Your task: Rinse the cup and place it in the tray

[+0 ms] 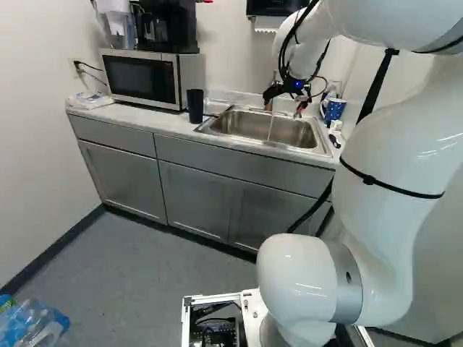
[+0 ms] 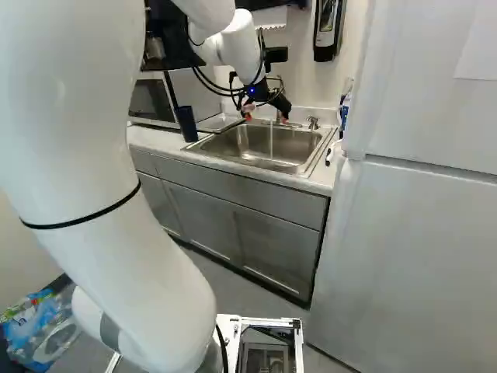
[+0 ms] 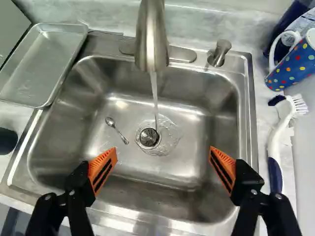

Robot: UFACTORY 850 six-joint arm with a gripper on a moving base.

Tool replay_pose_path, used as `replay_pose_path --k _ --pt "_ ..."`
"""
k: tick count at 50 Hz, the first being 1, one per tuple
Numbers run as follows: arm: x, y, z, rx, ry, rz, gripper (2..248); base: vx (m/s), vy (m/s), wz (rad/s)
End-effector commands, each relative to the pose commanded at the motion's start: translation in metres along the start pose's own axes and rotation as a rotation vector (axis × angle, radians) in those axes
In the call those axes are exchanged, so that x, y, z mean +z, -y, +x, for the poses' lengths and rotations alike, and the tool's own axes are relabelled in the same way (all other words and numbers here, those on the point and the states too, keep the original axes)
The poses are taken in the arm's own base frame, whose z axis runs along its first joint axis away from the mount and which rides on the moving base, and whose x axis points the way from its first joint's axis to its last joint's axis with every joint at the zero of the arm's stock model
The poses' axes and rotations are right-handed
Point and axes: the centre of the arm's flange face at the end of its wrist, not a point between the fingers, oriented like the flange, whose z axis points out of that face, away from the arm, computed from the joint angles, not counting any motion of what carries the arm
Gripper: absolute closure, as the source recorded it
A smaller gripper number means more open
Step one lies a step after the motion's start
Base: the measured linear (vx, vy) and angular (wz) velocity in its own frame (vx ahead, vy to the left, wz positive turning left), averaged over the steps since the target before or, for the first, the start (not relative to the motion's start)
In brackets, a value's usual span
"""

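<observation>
1. Hanging over the near part of the sink (image 3: 172, 196), the gripper (image 2: 266, 118) has its two fingers spread wide, with nothing between the orange pads (image 3: 102, 167).
2. The dark cup (image 1: 195, 106) stands upright on the counter (image 1: 155, 120), just left of the sink and well apart from the gripper.
3. The shallow metal tray (image 3: 42, 64) is at the sink's far left corner, beyond the dark cup, with its right edge by the rim.
4. Water (image 3: 154, 93) runs from the faucet (image 3: 151, 37) at the sink's far side, falling beside the drain (image 3: 149, 137). A spoon (image 3: 116, 129) lies on the basin floor, left of the drain.
5. To the right of the faucet is a short metal pump or knob (image 3: 220, 51).
6. A blue mug with coloured dots (image 3: 294, 61) is off the sink's far right corner; nearer, a white and blue brush (image 3: 275, 137) lies along the right side, bristles toward the mug.
7. Farther left on the counter sits a microwave (image 1: 141, 77), with a black appliance (image 1: 173, 25) on it. Grey cabinets (image 1: 119, 173) run below, and a white refrigerator (image 2: 419, 233) stands at the right.
</observation>
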Motion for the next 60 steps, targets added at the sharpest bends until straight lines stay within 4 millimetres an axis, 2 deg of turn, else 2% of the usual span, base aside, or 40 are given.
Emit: replay_pose_path --k 60 --pt "-0.005 0.103 -0.006 -0.148 -0.004 0.118 3 0.000 0.000 0.000"
